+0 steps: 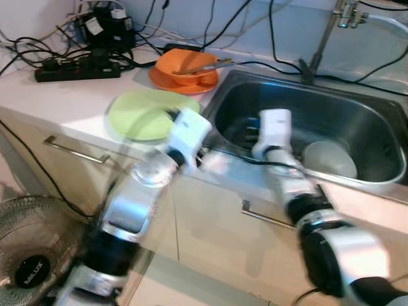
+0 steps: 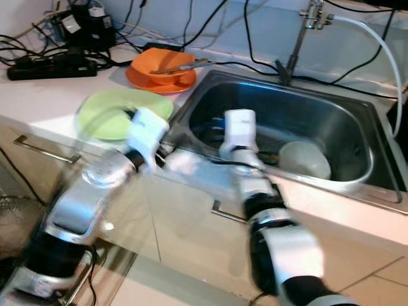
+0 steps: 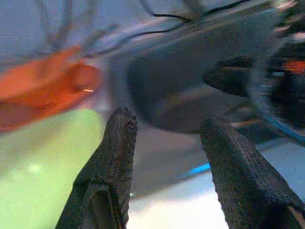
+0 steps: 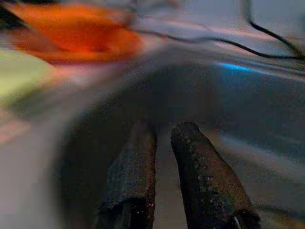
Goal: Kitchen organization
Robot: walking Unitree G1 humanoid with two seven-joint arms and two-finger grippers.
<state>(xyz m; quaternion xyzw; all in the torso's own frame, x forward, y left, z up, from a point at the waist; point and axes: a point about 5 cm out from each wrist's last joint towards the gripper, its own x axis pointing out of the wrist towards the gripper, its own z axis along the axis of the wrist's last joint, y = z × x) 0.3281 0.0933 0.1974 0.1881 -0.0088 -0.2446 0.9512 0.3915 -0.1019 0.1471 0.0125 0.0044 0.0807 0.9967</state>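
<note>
A light green plate (image 1: 140, 115) lies on the white counter left of the steel sink (image 1: 357, 115). Behind it an orange bowl (image 1: 185, 64) stands on an orange plate (image 1: 191, 86), with a metal utensil (image 1: 207, 65) resting in it. A white bowl (image 1: 328, 159) sits inside the sink at the right. My left gripper (image 3: 167, 126) is open and holds nothing; it hovers at the counter's front edge between the green plate and the sink. My right gripper (image 4: 164, 131) is partly open with nothing between its fingers and reaches over the sink's front rim into the basin. Both arms look motion-blurred.
A faucet (image 1: 328, 29) rises behind the sink. A black power strip (image 1: 76, 69) and tangled cables lie at the back left of the counter. Cabinet fronts with a bar handle (image 1: 73, 152) run below. A floor fan (image 1: 29, 258) stands at the lower left.
</note>
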